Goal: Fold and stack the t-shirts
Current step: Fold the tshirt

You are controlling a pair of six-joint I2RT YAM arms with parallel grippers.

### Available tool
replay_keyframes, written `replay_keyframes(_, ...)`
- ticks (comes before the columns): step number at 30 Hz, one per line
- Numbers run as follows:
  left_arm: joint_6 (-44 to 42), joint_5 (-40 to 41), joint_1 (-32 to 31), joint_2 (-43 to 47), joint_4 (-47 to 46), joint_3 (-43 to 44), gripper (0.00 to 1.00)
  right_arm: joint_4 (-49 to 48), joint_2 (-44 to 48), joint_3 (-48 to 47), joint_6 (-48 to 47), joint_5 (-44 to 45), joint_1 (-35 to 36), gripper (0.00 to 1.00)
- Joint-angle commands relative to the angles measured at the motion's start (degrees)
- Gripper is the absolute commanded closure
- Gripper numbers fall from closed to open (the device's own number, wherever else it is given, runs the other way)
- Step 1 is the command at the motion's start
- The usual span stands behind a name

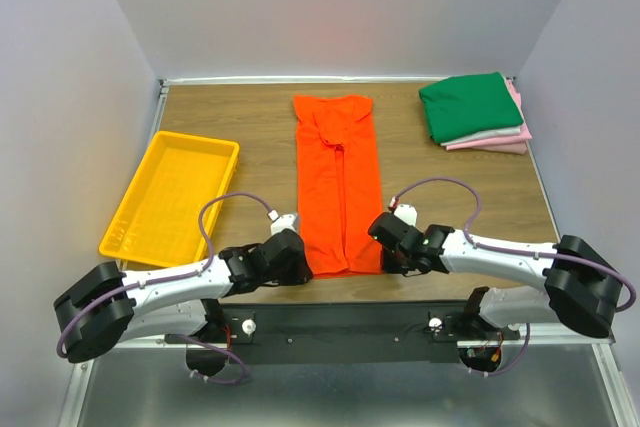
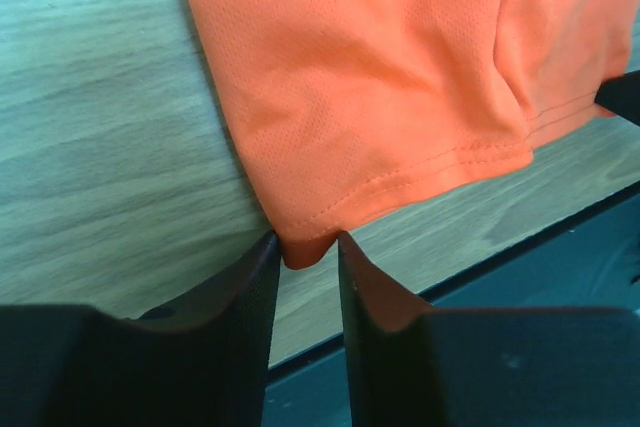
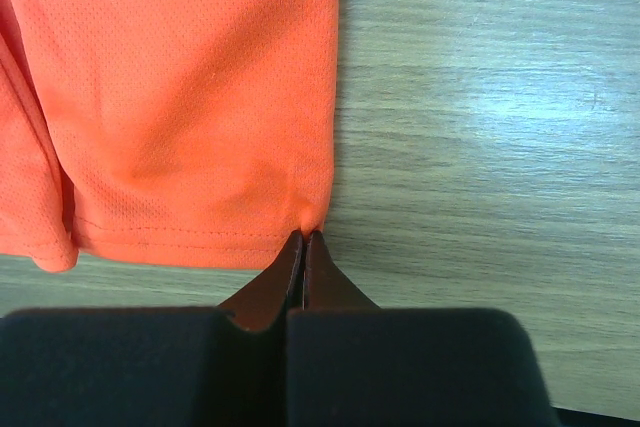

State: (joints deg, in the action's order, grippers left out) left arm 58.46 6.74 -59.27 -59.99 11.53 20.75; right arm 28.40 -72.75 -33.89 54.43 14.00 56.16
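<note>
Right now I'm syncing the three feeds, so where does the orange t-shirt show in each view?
Top external: orange t-shirt lies lengthwise at the table's middle, between the arms.
Left wrist: fills the upper right; its corner sits between the fingers.
Right wrist: fills the upper left; its corner meets the closed fingertips.
Shared landmark: its stitched near hem.
</note>
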Motion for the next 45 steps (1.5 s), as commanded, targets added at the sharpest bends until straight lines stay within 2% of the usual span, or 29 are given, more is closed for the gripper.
replay_keyframes(1, 1.8, 1.5, -1.0, -0.3, -0.5, -1.2, 0.70, 1.0, 0.6, 1.5, 0.2, 0.2, 0.0, 1.00)
replay_keyframes(6, 2.5, 2.8, -1.4, -0.4, -0.5, -1.1, 0.97, 1.0, 1.1, 1.4, -0.2, 0.6, 0.0, 1.00)
replay_keyframes(7, 2.4, 3.2, -1.5, -0.4, -0.5, -1.1, 1.00, 1.0, 1.3, 1.3, -0.4, 0.5, 0.0, 1.00)
replay_keyframes(15, 3.6, 4.2, -3.8, 2.3, -0.6, -1.0, 1.00, 1.2, 5.5, 0.8, -2.0, -2.0, 0.0, 1.00)
replay_keyframes(21, 7.6, 5.4, -7.6, 5.6, 2.9, -0.8, 1.00, 3.8, 8.9, 2.0, -0.1, -3.7, 0.3, 1.00)
replay_keyframes(27, 9.0, 11.7, -10.1, 9.1, 5.2, 3.1, 1.00, 6.2, 16.9, 1.3, 0.6, -2.2, 0.5, 1.00)
replay_keyframes(30, 8.0, 16.4, -10.2, 8.9, 4.0, 5.4, 1.00, 6.1, 17.6, -1.1, 0.4, 1.2, 0.4, 1.00)
replay_keyframes(36, 1.5, 20.8, -6.6, 8.0, -1.4, 7.8, 1.00, 6.0, 10.9, -10.0, -4.1, 9.9, 0.4, 1.00)
replay_keyframes(39, -3.4, 16.7, -2.0, 7.3, -8.1, 6.8, 1.00, 5.0, 7.0, -13.7, -6.3, 15.3, -0.5, 1.00)
replay_keyframes(45, -8.8, 13.0, 5.1, 3.9, -16.1, 5.9, 1.00, 0.5, 1.5, -17.1, -11.3, 16.1, -6.9, 1.00)
